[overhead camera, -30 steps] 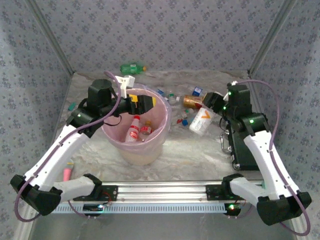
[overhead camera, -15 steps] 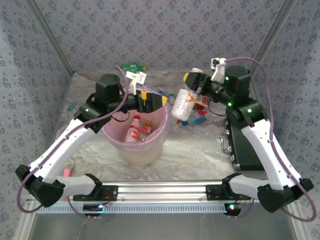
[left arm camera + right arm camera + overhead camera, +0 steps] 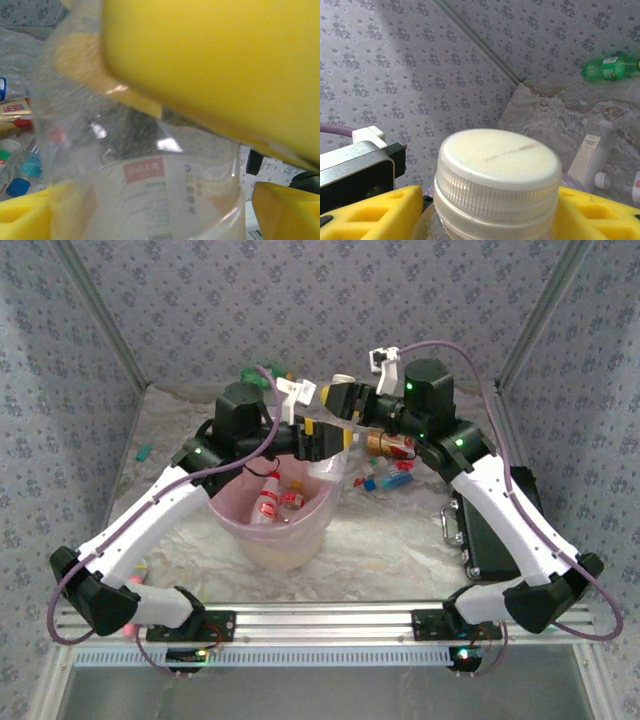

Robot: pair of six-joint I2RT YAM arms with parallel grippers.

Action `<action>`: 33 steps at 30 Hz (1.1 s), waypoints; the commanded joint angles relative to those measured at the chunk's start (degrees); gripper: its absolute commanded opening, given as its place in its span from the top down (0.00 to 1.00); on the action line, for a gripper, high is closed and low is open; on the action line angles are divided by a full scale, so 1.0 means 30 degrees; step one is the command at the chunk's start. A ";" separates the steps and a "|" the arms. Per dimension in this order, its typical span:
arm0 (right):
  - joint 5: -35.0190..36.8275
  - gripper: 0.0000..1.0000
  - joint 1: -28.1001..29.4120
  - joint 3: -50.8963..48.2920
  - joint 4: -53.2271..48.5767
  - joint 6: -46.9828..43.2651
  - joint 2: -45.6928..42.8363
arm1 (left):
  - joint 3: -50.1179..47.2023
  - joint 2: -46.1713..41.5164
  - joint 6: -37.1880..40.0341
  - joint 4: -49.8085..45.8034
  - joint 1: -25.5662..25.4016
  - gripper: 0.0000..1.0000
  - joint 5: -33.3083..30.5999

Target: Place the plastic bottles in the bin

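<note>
A clear plastic bottle with a white cap (image 3: 500,165) hangs over the far right rim of the bin (image 3: 280,545), a beige bucket with a pink liner. My right gripper (image 3: 340,398) is shut on its neck just under the cap (image 3: 343,379). The bottle's labelled body (image 3: 150,190) sits between the yellow fingers (image 3: 285,210) of my left gripper (image 3: 325,438), which stands open with a thin gap on one side. Two bottles (image 3: 268,495) lie inside the bin. More bottles (image 3: 385,445) lie on the table right of the bin, and a green one (image 3: 255,372) is by the back wall.
A black case (image 3: 495,530) lies on the table at the right, under my right arm. A small teal object (image 3: 145,452) sits near the left wall. A white bottle (image 3: 592,150) lies on the far table. Patterned walls close in the back and sides.
My right arm has lifted the clear bottle off the table and carried it left to the bin's far rim. My left gripper has moved right and now has the bottle's body between its fingers.
</note>
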 commanded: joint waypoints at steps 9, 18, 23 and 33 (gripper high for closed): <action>-0.0443 0.51 0.0153 0.0805 0.1014 0.0355 0.0225 | 0.0741 0.0142 -0.0088 0.1059 -0.0108 0.43 0.0076; 0.0239 0.03 -0.0191 0.1494 -0.0369 -0.0656 -0.0174 | 0.1063 -0.0216 0.0685 -0.0162 0.0104 0.45 -0.0727; 0.1651 0.00 -0.1250 0.1601 -0.2114 -0.1712 -0.1122 | 0.1379 -0.0770 0.1285 -0.1619 0.0616 0.48 -0.1036; 0.1563 0.00 -0.5715 -0.2367 -0.3484 -0.1675 -0.3888 | 0.2195 -0.3293 0.2675 -0.6363 0.2753 0.59 -0.2126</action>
